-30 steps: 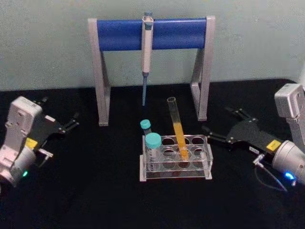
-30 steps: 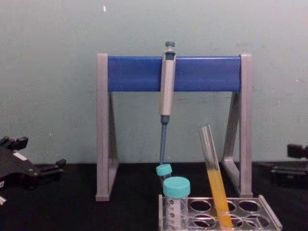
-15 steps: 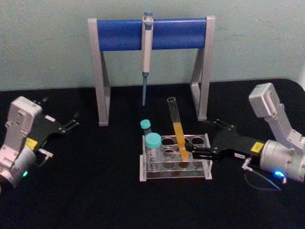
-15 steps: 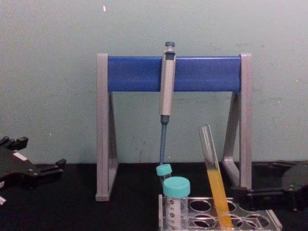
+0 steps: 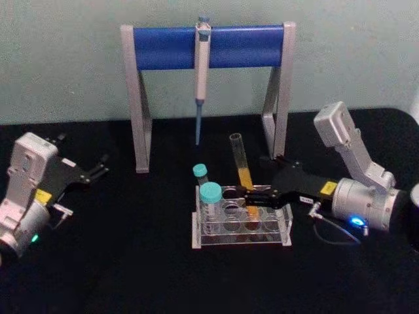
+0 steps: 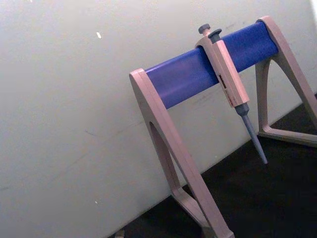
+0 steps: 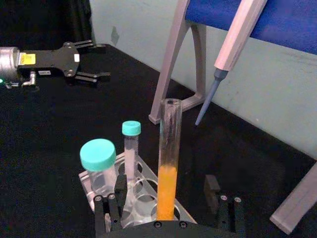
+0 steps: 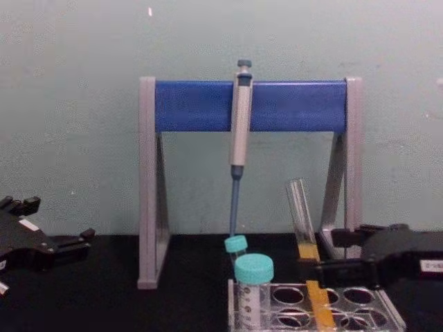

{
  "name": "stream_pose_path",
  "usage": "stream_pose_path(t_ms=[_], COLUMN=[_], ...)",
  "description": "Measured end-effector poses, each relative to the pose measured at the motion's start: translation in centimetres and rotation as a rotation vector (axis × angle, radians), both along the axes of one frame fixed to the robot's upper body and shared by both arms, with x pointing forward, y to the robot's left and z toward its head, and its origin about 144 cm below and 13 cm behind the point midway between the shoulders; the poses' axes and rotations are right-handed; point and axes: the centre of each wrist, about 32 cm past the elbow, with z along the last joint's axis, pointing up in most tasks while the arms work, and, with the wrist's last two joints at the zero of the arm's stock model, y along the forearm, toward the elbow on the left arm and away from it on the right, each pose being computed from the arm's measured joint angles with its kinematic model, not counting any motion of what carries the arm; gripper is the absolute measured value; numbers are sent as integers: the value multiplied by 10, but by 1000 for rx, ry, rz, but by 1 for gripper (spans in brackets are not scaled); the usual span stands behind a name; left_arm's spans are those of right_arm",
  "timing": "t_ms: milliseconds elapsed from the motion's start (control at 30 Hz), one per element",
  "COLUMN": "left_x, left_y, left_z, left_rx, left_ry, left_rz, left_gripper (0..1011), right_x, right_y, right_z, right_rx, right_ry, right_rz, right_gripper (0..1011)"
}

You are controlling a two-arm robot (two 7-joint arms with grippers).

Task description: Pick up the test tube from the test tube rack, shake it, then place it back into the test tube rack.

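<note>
Two black fingers of right claw [image 5: 252,195] wide apart, one each side of long thin clear glass tube with orange-yellow liquid [image 5: 239,160]. Not squeezing yet, nothing held. Claw reaches in from side, just above low clear plastic rack with round holes [image 5: 285,226], likely so it pinches bare glass. Tube stands in rack, leaning left; hole looks wider than tube. Wide teal-capped tube [image 5: 210,193] at rack's left end, out of way. Left claw [image 7: 103,61] parked far left, fingers apart, empty.

l pincer [image 7: 99,62], r pincer [image 5: 251,198]: black, yellow stickers [image 5: 327,188]
</note>
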Motion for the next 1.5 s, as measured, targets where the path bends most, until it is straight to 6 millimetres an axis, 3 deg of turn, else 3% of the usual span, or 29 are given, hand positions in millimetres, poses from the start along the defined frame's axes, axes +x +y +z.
stream_pose_path(t_ms=[367,933,1167,1500], left_x=[0,0,0,0], left_y=[0,0,0,0], left_z=[0,0,0,0], left_rx=[0,0,0,0], left_ry=[0,0,0,0], left_rz=[0,0,0,0], left_gripper=[1001,1001,1001,1001], right_x=[15,17,17,17], right_y=[11,15,14,14], right_z=[-2,-2,-2,-2], right_rx=[2,-4,-2,-1], right_ry=[-1,-3,-4,-4], right_rz=[10,16,16,15], right_gripper=[1000,1000,860,534])
